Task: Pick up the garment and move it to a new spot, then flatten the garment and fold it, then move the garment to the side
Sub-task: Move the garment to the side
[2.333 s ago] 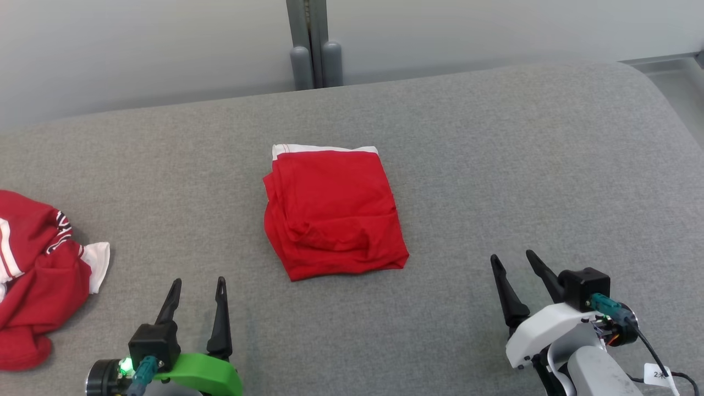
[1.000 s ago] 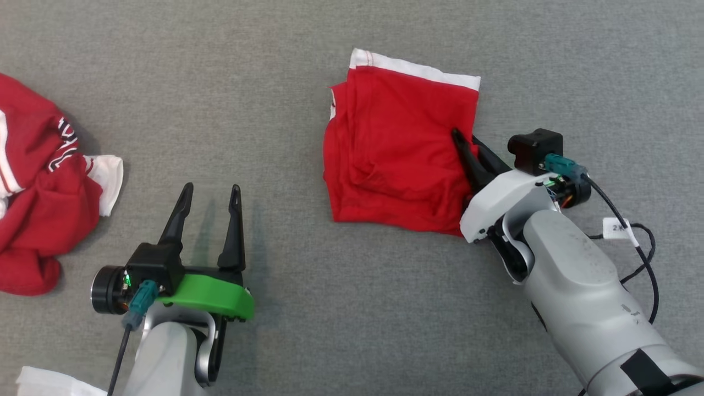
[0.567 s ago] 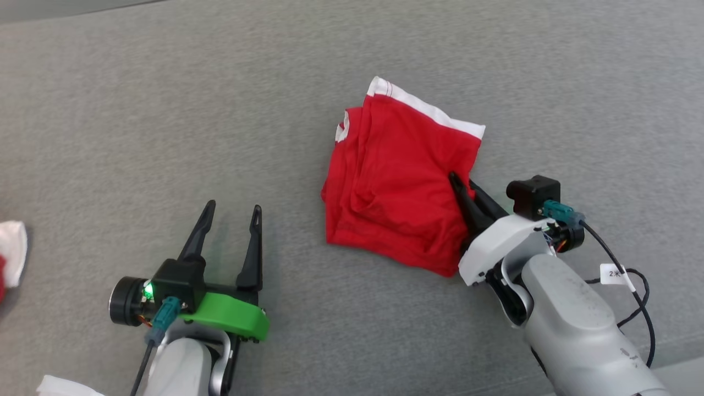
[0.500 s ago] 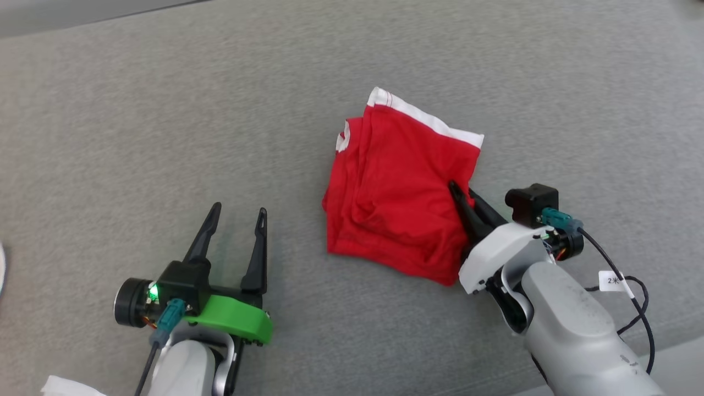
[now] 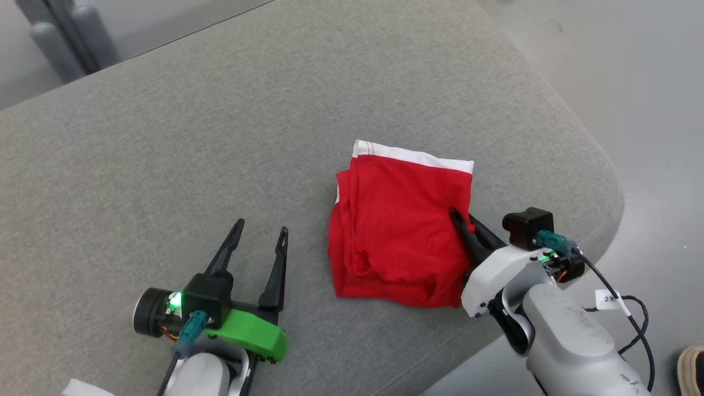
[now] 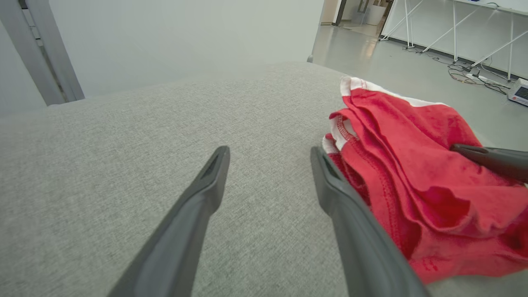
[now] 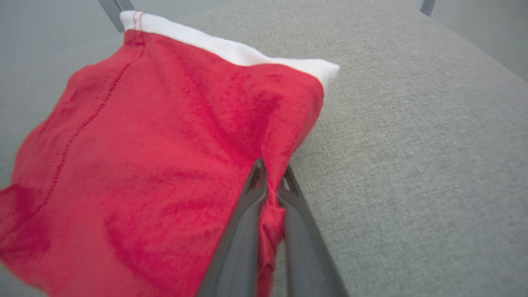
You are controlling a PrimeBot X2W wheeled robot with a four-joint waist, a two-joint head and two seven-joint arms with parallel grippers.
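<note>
Right pincer (image 5: pixel 462 214) has dragged garment (image 5: pixel 399 231) nearer cushion (image 5: pixel 583 176) corner.

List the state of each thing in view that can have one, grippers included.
red garment: folded in layers, white band along its far edge, lying on the grey cushion, near the cushion's right end.
right gripper: shut on the red garment's right edge.
left gripper: open, holding nothing, to the left of the red garment.

Right end effector (image 7: pixel 271 175) pinching folded red garment (image 7: pixel 156 165), grey cushion (image 7: pixel 412 144)
</note>
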